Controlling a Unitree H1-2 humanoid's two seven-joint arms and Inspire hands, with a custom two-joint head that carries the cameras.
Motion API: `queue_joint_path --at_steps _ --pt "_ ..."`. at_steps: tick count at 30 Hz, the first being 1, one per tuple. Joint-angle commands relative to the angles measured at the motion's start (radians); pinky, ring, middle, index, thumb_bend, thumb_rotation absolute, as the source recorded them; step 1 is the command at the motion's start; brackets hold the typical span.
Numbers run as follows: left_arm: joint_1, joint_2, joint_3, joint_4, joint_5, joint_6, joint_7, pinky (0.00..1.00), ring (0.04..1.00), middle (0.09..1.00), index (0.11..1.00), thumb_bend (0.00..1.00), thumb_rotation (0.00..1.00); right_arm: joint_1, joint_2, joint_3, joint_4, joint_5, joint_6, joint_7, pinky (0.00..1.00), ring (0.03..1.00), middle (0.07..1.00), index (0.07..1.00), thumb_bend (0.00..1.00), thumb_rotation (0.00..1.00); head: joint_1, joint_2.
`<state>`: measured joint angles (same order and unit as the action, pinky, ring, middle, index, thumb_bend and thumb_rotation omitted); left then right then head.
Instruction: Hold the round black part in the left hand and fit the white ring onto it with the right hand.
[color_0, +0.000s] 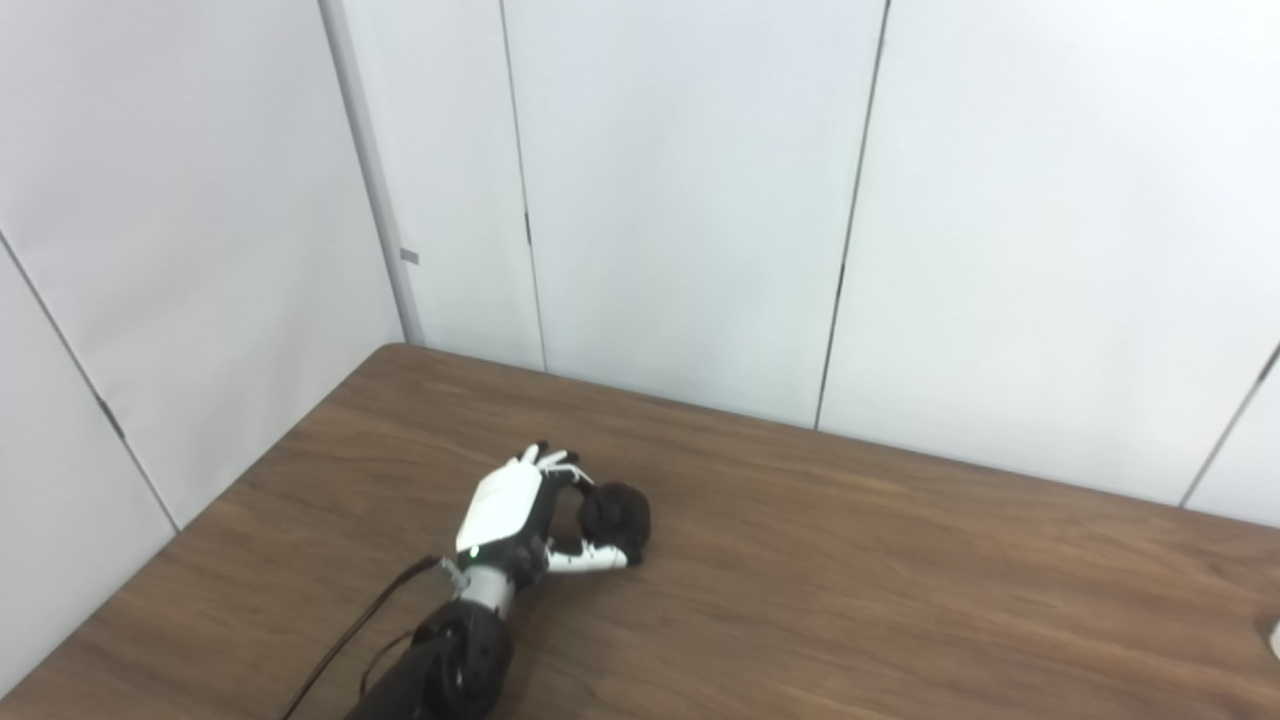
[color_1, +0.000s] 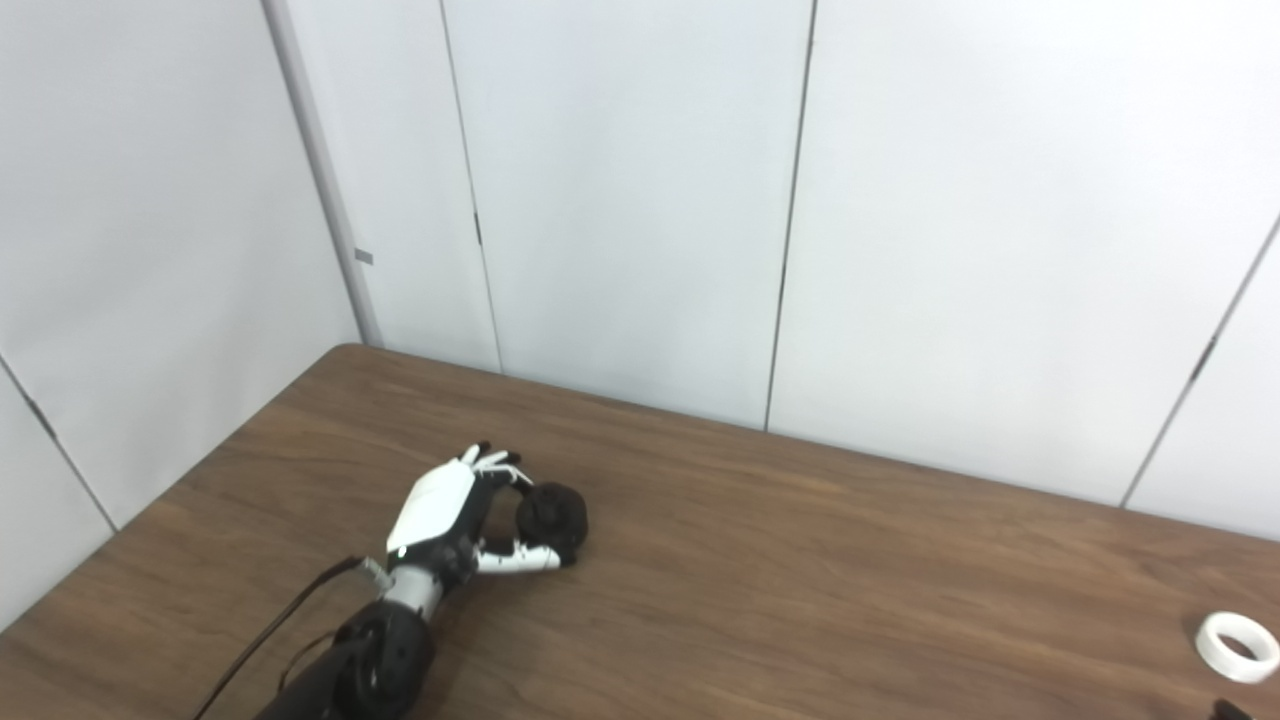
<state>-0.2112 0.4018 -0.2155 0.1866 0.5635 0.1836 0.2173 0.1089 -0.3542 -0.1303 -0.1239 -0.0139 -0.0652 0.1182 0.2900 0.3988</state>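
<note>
**Round black part in left hand's grasp, ring far off**

Round black part (color_0: 617, 520) is held w/ left hand (color_0: 520, 515) curled round it, fingers and thumb touching both sides. White ring (color_1: 1238, 646) lies well apart at the right edge. Right hand barely in view; state unknown. Risk: part looks rounded, could roll out of the grasp if held loosely. No containers visible.

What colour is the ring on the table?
White; the round ring shows best in the right eye view.
</note>
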Motion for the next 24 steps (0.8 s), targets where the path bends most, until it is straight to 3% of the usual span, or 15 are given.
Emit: queue_joint_path --at_steps 1,4,8,9,11,14,16,19,24 --pt "0.031 -0.015 -0.047 -0.04 0.004 0.005 -0.102 1.0 1.0 0.889 0.478 0.52 0.05 -0.02 -0.001 -0.003 -0.002 -0.004 -0.011 -0.005 0.79 0.897 0.915 0.89 0.67 0.71 -0.008 0.002" --pt "0.047 -0.011 -0.073 -0.085 0.022 0.021 -0.138 1.0 1.0 0.887 0.478 0.52 0.05 -0.03 -0.009 -0.01 -0.013 -0.009 0.004 -0.009 0.83 0.919 0.932 0.912 0.64 0.67 -0.056 0.007" --pt "0.07 0.004 -0.088 -0.123 0.03 0.017 -0.167 1.0 1.0 0.885 0.479 0.52 0.04 -0.044 -0.017 -0.025 -0.062 -0.016 0.081 -0.013 0.85 0.939 0.954 0.932 0.6 0.59 -0.218 0.017" --pt "0.077 0.008 -0.09 -0.131 0.028 0.006 -0.17 1.0 1.0 0.884 0.48 0.52 0.04 -0.051 -0.019 -0.031 -0.079 -0.007 0.107 -0.01 0.88 0.959 0.97 0.943 0.57 0.53 -0.23 0.017" --pt "0.089 0.024 -0.096 -0.133 0.028 -0.048 -0.162 1.0 0.991 0.878 0.48 0.52 0.04 -0.074 -0.024 -0.032 -0.106 -0.046 0.158 -0.023 0.9 0.963 0.972 0.937 0.55 0.34 -0.322 0.015" --pt "0.111 0.03 -0.094 -0.147 0.014 -0.111 -0.159 1.0 0.98 0.871 0.481 0.52 0.04 -0.118 -0.033 -0.031 -0.119 -0.118 0.197 -0.045 0.89 0.945 0.943 0.907 0.6 0.16 -0.403 0.007" --pt "0.126 0.03 -0.093 -0.159 0.007 -0.144 -0.157 1.0 0.981 0.871 0.481 0.52 0.04 -0.148 -0.046 -0.029 -0.105 -0.176 0.191 -0.063 0.88 0.936 0.927 0.891 0.64 0.14 -0.443 0.005" --pt "0.142 0.031 -0.091 -0.166 0.006 -0.186 -0.155 1.0 0.973 0.87 0.481 0.52 0.04 -0.19 -0.097 -0.006 -0.087 -0.331 0.192 -0.091 0.83 0.929 0.931 0.873 0.71 0.22 -0.494 -0.001" --pt "0.158 0.033 -0.086 -0.157 -0.007 -0.266 -0.151 1.0 0.97 0.863 0.48 0.52 0.04 -0.254 -0.162 0.015 -0.087 -0.477 0.246 -0.086 0.87 0.998 0.963 0.851 0.86 0.31 -0.534 -0.008"
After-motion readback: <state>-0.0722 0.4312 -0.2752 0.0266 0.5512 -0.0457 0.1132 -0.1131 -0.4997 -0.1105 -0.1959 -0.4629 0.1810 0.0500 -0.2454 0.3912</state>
